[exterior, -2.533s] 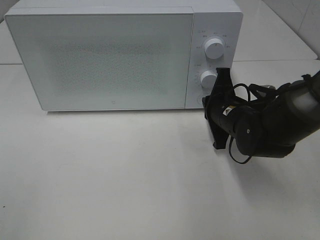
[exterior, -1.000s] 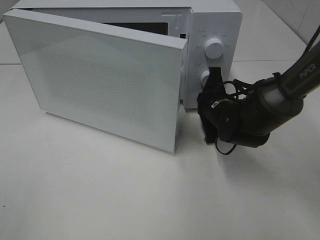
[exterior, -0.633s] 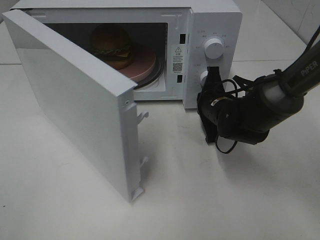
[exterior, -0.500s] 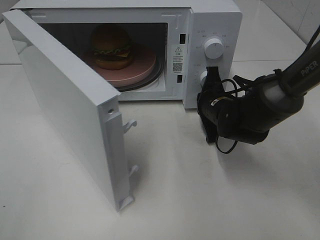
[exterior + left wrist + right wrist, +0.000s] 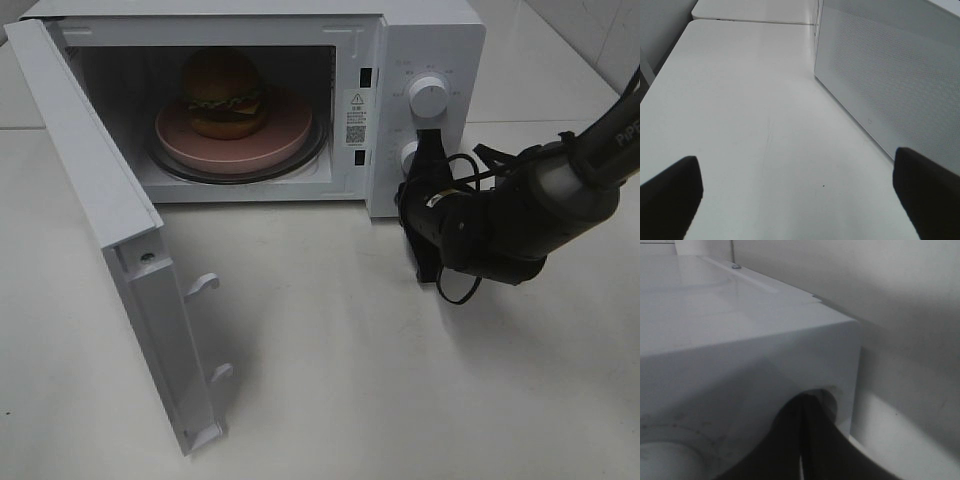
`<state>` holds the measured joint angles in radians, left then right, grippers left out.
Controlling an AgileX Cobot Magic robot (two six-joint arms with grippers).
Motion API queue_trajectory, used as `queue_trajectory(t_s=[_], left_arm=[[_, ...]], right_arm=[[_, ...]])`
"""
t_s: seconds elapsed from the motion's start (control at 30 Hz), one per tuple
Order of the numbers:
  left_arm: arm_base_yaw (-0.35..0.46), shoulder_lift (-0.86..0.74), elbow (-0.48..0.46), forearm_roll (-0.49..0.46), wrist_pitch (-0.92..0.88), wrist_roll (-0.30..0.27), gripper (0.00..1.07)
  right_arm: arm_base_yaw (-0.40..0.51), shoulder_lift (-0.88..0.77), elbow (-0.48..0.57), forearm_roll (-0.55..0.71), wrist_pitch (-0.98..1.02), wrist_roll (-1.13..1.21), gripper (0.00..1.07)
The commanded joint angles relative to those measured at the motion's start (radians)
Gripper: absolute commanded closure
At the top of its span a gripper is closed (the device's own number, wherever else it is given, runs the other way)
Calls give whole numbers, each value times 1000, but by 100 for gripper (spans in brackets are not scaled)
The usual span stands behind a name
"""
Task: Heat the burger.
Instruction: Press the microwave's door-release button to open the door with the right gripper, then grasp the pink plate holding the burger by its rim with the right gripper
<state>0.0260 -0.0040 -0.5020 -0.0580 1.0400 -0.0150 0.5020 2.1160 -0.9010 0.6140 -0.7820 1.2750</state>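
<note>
The burger (image 5: 222,92) sits on a round pink plate (image 5: 258,143) inside the white microwave (image 5: 425,40), whose door (image 5: 120,235) hangs wide open to the left. My right gripper (image 5: 428,142) is shut and empty, its tips pressed to the control panel beside the lower knob (image 5: 409,156). In the right wrist view the shut right gripper (image 5: 801,407) touches the panel below the microwave's corner (image 5: 790,335). Through the left wrist camera, the left gripper (image 5: 800,197) stands wide open over bare table, with the door's outer face (image 5: 890,85) beside it. The left arm is outside the high view.
The upper knob (image 5: 428,97) sits above my right gripper. The open door juts toward the table's front left. White table (image 5: 380,380) stretches in front of the microwave. The right arm (image 5: 520,225) lies along the table's right side.
The microwave door has gone from shut to wide open, swinging out to the left and uncovering the burger on its plate. The right gripper stays at the control panel.
</note>
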Motion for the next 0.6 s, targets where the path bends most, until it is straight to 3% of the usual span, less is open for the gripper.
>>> queue_trajectory(t_s=[0.03,0.2,0.6], left_arm=[[1,-21,3,-1,-4,-5,9],[1,-21,3,-1,-4,-5,9],[1,-21,3,-1,-4,-5,9]], right_arm=[[11,-41,-1,-36,-117,-10,107],[61,-66,58,22,-65,1,107],[135,-149,192,29,-44,0,107]])
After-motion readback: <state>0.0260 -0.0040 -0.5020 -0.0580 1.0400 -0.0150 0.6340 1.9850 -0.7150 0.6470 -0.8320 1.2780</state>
